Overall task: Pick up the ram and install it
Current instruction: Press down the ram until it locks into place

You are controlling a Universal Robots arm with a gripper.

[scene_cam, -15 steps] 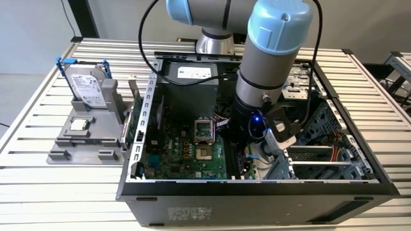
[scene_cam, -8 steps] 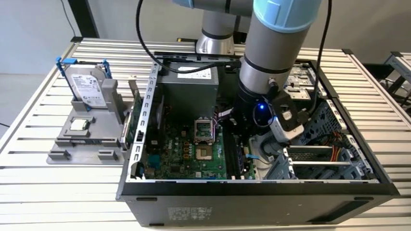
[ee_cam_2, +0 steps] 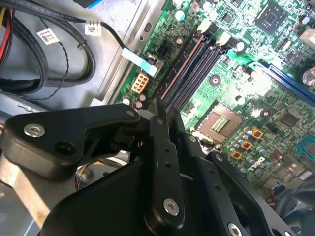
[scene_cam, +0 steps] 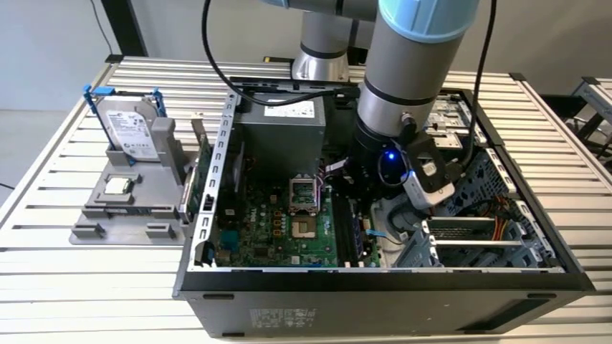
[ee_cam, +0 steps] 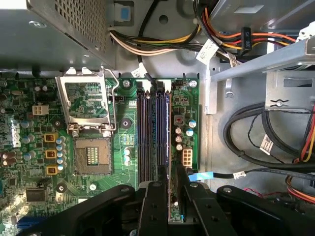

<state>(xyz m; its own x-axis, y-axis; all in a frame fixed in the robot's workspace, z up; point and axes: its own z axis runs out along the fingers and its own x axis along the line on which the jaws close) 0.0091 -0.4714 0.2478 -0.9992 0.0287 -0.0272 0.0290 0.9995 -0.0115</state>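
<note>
Ram (ee_cam: 173, 189) sits clamped btwn our gripper (ee_cam: 172, 196) fingers, edge-on just above the memory slots (ee_cam: 153, 130); we judge pickup done, seating left.

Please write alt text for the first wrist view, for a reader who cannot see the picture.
The black end effector hangs over one end of the memory slots on a green motherboard, a thin strip between its fingers. Beside the slots, the processor socket sits open and empty; cables run past the board.

motherboard (scene_cam: 277, 222) in case (scene_cam: 383, 294), case on table (scene_cam: 77, 287)
</note>
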